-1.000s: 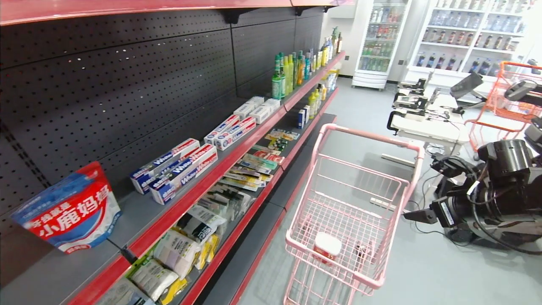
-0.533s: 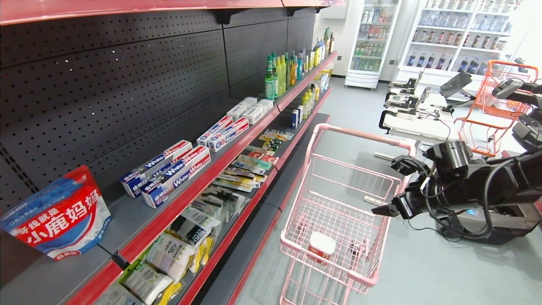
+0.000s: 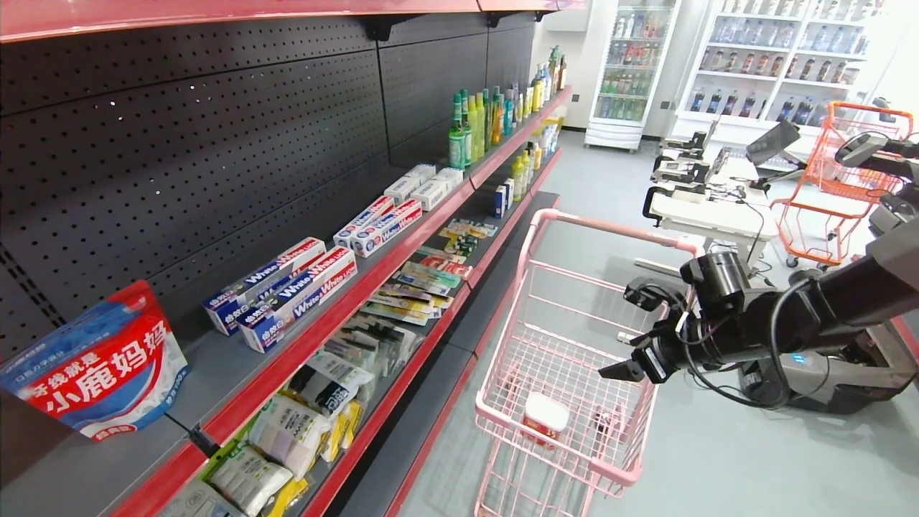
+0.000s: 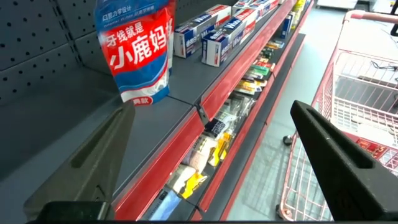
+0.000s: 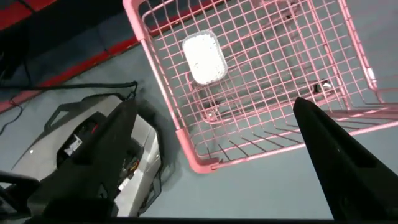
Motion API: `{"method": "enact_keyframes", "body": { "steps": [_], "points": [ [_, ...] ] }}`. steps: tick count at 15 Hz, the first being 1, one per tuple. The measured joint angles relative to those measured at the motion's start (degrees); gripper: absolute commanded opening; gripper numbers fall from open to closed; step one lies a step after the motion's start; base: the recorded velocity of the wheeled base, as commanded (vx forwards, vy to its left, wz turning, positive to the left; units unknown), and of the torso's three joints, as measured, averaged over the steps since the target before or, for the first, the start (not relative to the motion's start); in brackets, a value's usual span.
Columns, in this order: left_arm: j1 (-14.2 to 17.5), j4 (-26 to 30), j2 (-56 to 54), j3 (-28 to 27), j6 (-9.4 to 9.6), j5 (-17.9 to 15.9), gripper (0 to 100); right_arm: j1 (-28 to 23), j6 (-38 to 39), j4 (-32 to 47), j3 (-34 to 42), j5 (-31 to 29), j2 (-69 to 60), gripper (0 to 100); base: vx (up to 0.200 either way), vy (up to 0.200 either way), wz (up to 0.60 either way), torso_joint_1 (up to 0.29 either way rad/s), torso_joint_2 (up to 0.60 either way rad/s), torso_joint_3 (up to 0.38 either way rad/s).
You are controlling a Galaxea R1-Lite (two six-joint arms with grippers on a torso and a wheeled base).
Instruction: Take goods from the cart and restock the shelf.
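While right hand (image 3: 622, 337) hovers wide open over pink cart (image 3: 610, 230) rim, step looks like reach for pick. White-lidded tub (image 3: 546, 415) sits below hand, on basket floor. Next move likely: descend clear of wire wall, straddle tub, close. Left hand (image 4: 211, 112) wide, empty, beside shelf (image 3: 301, 352).

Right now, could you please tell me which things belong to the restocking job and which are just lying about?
Job: pink cart; white tub inside it; shelf; right end effector, open above the cart.
Lying about: toothpaste boxes; green bottles; orange cart; drinks fridge.
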Motion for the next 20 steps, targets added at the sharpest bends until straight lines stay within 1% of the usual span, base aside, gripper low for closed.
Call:
{"method": "enact_keyframes", "body": {
  "steps": [3,6,11,15,20],
  "points": [
    [0.0,0.0,0.0,0.0,0.0,0.0,100,1.7,-2.6,-1.8,0.2,0.9,3.3,100,0.0,0.0,0.0,0.0,0.0,0.0],
    [0.0,0.0,0.0,0.0,0.0,0.0,100,1.9,-9.0,-3.6,-0.4,1.2,7.4,100,0.0,0.0,0.0,-0.03,0.07,0.032],
    [0.0,0.0,0.0,0.0,0.0,0.0,100,0.6,-9.4,-3.7,-1.5,1.5,10.6,100,0.0,0.0,0.0,-0.107,0.23,0.125],
    [0.0,0.0,0.0,0.0,0.0,0.0,100,0.1,-9.7,-3.6,-4.5,2.4,12.4,100,0.0,0.0,0.0,-0.139,0.3,0.16],
    [0.0,0.0,0.0,0.0,0.0,0.0,100,0.1,-12.4,-3.6,-6.6,2.6,14.4,100,0.0,0.0,0.0,-0.147,0.33,0.175]
  ]
}}
